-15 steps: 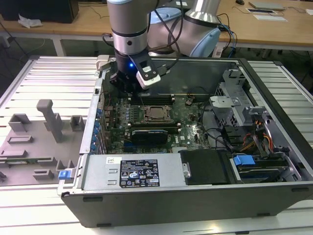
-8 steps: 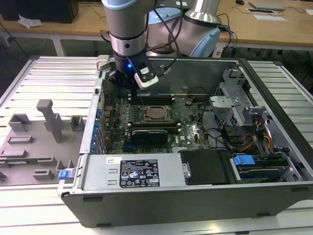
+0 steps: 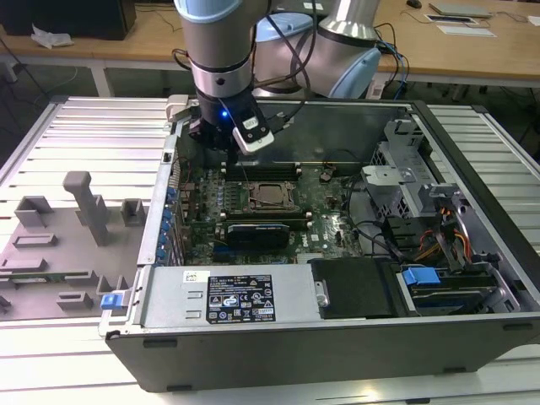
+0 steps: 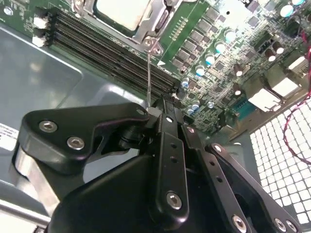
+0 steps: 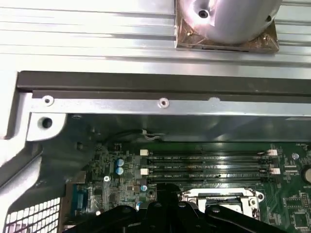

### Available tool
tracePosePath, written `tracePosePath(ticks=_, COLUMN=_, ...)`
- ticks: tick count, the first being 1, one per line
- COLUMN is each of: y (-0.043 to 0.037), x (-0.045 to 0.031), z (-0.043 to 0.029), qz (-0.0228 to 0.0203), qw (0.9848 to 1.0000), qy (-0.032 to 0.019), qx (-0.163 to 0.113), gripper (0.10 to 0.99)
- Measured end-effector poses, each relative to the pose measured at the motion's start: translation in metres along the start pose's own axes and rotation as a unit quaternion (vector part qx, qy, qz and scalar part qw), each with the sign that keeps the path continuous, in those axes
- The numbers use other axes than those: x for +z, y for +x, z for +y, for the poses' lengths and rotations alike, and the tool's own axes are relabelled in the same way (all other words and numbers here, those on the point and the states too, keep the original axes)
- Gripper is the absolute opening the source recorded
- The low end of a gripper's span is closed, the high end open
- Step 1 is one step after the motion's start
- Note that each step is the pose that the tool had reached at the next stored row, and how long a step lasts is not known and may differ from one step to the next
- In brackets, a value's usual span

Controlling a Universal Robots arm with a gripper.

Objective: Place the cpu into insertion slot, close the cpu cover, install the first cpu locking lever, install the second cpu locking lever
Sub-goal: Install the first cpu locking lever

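The cpu point(image 4: 124, 12) lies in its socket on the green motherboard, pale metal top up, with the silvery cpu cover point(image 4: 156, 24) closed flat around it. In the exterior view the socket point(image 3: 272, 196) sits mid-board. A thin wire locking lever point(image 4: 148, 73) rises from the socket's corner to my gripper's point(image 4: 154, 108) fingertips. The black fingers are drawn together around the lever's end. In the exterior view my gripper point(image 3: 218, 145) hangs inside the open case, beyond the socket and toward that view's left. The first wrist view shows the cover frame point(image 5: 218, 196) just past my gripper point(image 5: 163, 206).
Black memory slots point(image 4: 107, 53) run alongside the socket next to the gripper. A long black card point(image 3: 257, 229) lies on the socket's near side. The case wall point(image 5: 165, 103), power supply point(image 3: 245, 295) and drive cage point(image 3: 422, 211) bound the space. Grey fixtures point(image 3: 84, 207) stand outside.
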State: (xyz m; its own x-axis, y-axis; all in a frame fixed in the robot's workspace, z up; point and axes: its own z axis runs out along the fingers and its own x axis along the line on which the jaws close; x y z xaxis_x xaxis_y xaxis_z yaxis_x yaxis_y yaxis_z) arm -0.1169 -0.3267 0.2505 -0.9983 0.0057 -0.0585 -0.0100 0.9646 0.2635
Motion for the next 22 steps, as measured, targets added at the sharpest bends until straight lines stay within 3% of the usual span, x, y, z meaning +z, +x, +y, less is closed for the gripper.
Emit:
tracePosePath(ticks=5, y=-0.0292, x=0.0015, z=-0.0015, qz=0.0000, qw=1.0000, qy=-0.0002, qx=0.000, gripper=0.106)
tracePosePath(ticks=9, y=-0.0344, x=0.0018, z=-0.0016, qz=0.0000, qw=1.0000, qy=-0.0002, qx=0.000, gripper=0.106)
tracePosePath(ticks=11, y=-0.0339, x=0.0019, z=-0.0016, qz=-0.0041, qw=1.0000, qy=0.0017, qx=-0.001, gripper=0.106)
tracePosePath(ticks=12, y=-0.0334, x=0.0018, z=-0.0016, qz=-0.0085, qw=0.9999, qy=0.0051, qx=-0.003, gripper=0.106)
tracePosePath(ticks=13, y=-0.0326, x=0.0018, z=-0.0016, qz=-0.0166, qw=0.9998, qy=0.0118, qx=-0.005, gripper=0.106)
tracePosePath(ticks=15, y=-0.0320, x=0.0017, z=-0.0017, qz=-0.0279, qw=0.9994, qy=0.0189, qx=-0.009, gripper=0.106)
tracePosePath(ticks=17, y=-0.0318, x=0.0019, z=-0.0017, qz=-0.0412, qw=0.9989, qy=0.0205, qx=-0.012, gripper=0.106)
tracePosePath(ticks=18, y=-0.0317, x=0.0020, z=-0.0017, qz=-0.0519, qw=0.9983, qy=0.0207, qx=-0.015, gripper=0.106)
tracePosePath(ticks=21, y=-0.0314, x=0.0026, z=-0.0019, qz=-0.0715, qw=0.9970, qy=0.0208, qx=-0.019, gripper=0.106)
tracePosePath(ticks=22, y=-0.0314, x=0.0034, z=-0.0020, qz=-0.0759, qw=0.9967, qy=0.0207, qx=-0.020, gripper=0.106)
